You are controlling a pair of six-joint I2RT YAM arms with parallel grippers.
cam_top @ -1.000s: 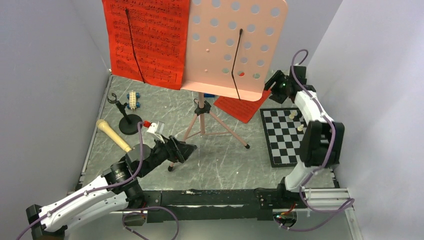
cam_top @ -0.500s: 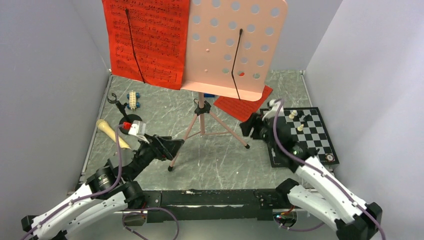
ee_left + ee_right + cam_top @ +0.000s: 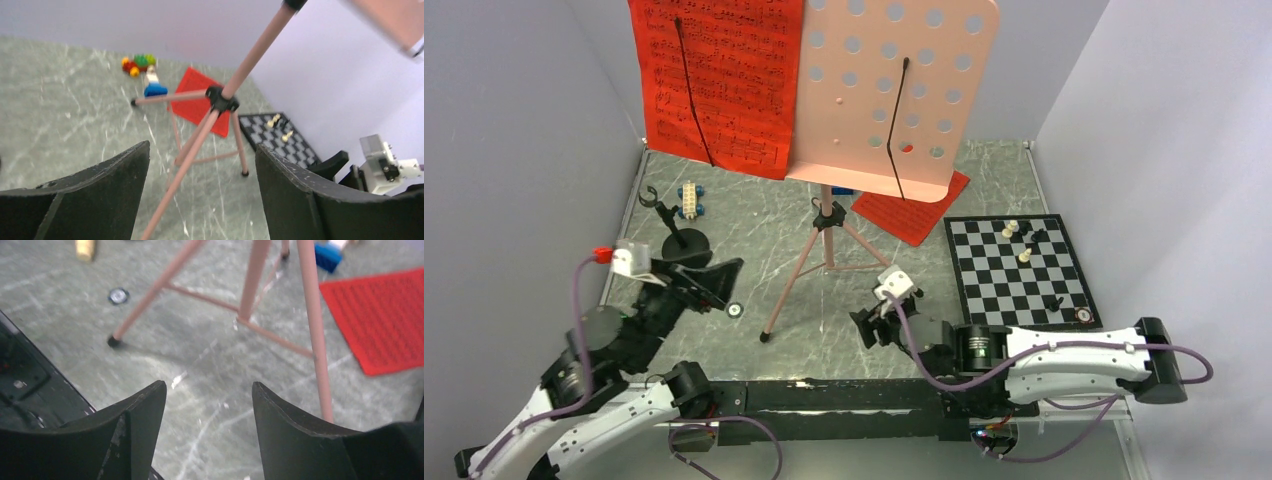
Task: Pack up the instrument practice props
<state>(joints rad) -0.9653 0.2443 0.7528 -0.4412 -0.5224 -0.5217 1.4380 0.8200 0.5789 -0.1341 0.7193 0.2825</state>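
Note:
The pink music stand stands mid-table on its tripod, with red sheet-music pages clipped on the left of its desk. Another red page lies flat behind the tripod. My left gripper is open, left of the near tripod leg and apart from it. It partly covers the black mic stand. My right gripper is open and empty, well above the table in front of the tripod. A beige end of the microphone shows in the right wrist view only.
A chessboard with a few pieces lies at the right. A toy block car sits at the back left, with more blocks behind the tripod. A small round disc lies near the left tripod foot. Walls close in on both sides.
My right arm swung from the back right, past the chessboard, down to the front centre. My left gripper drew back to the left, away from the tripod leg.

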